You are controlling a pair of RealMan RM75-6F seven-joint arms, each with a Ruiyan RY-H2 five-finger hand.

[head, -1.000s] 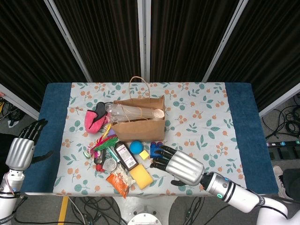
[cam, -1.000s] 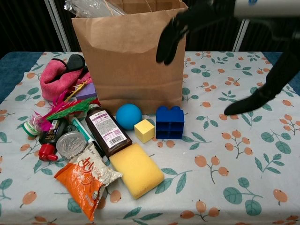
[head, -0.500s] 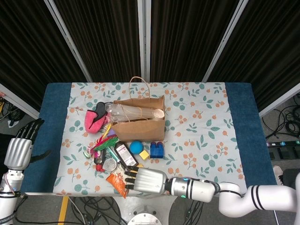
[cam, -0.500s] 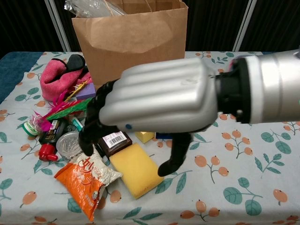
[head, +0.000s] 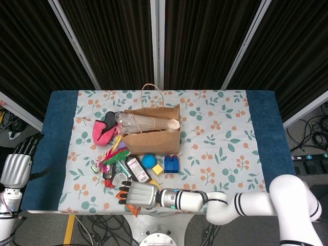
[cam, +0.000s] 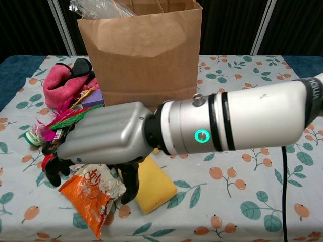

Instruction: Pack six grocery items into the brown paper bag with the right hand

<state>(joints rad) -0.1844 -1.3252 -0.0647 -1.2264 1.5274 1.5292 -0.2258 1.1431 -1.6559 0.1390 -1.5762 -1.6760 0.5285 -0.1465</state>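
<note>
The brown paper bag [head: 152, 132] [cam: 141, 55] stands open at mid-table with a clear plastic package [head: 134, 121] sticking out of its top. In front of it lie an orange snack packet [cam: 92, 195], a yellow sponge [cam: 152, 185], a brown bottle [head: 137, 168], a blue ball [head: 148, 160], a yellow cube [head: 158, 169] and a blue block [head: 171, 164]. My right hand [head: 137, 195] [cam: 103, 145] hovers palm down over the orange packet, fingers spread to its left and thumb hanging at its right; it grips nothing. My left hand [head: 15, 168] is open off the table's left side.
A pink cloth [cam: 59, 83], a black item, coloured feathers [cam: 68, 118], a red-capped bottle [cam: 49, 162] and a round tin lie in a heap left of the bag. The table's front edge runs just below my right hand. The tablecloth [head: 225, 143] right of the bag is bare.
My right hand has swung from right of the blue block to the left and down, ending over the orange packet near the front edge. The left hand has sunk slightly.
</note>
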